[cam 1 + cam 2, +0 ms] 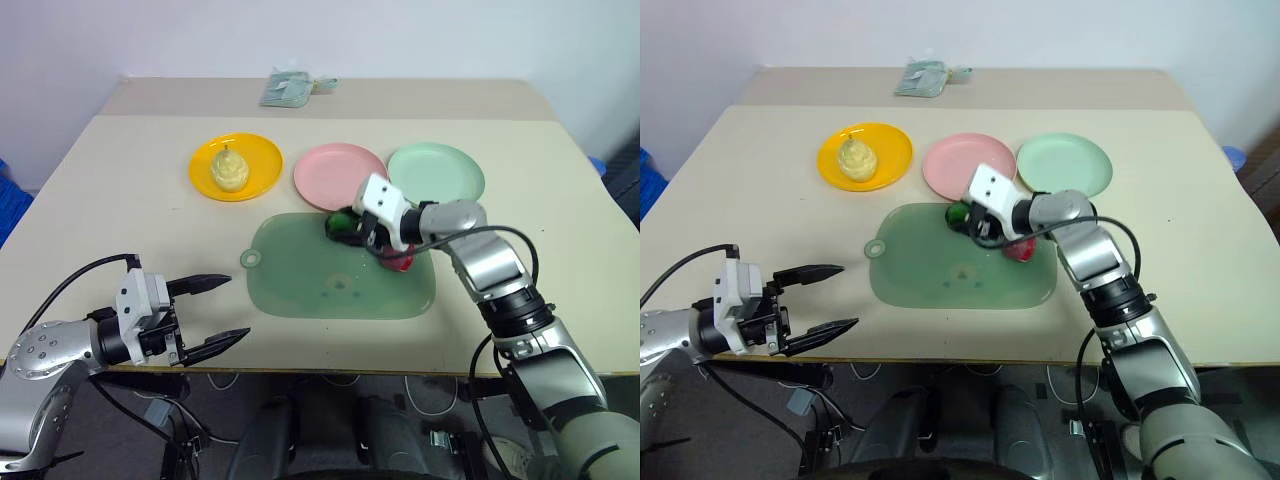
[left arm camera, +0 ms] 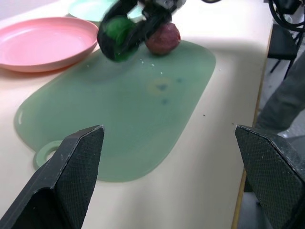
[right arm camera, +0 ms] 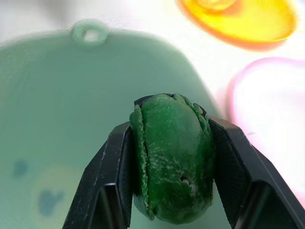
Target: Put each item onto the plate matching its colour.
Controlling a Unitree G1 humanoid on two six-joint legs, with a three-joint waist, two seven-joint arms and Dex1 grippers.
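**Green ball gripped above the mat; pear sorted, red ball waiting**

Nearest the robot, the left pincer [image 1: 212, 315] hangs over the bench top, left of the green mat, with its fingers spread wide and nothing between them. It appears parked clear of the working area so the other arm has room.

On the green mat [image 1: 300, 285], the right pincer [image 3: 167, 191] is clamped on the dark green ball [image 3: 170, 162], one finger on either side of it. The ball looks lifted just off the mat, near the mat's far edge. This grip suits a carry to the mint green plate [image 1: 445, 170], which lies just beyond and is bare.

The dark red ball [image 2: 163, 38] rests on the mat, just beside the held ball. It is not yet on the pink plate [image 1: 325, 175], also bare.

Farther left, the yellow pear [image 1: 229, 170] sits upright on the yellow plate [image 1: 262, 158]; that pairing is judged complete.

At the bench's far edge lies a crumpled packet [image 1: 290, 88], not part of the task.
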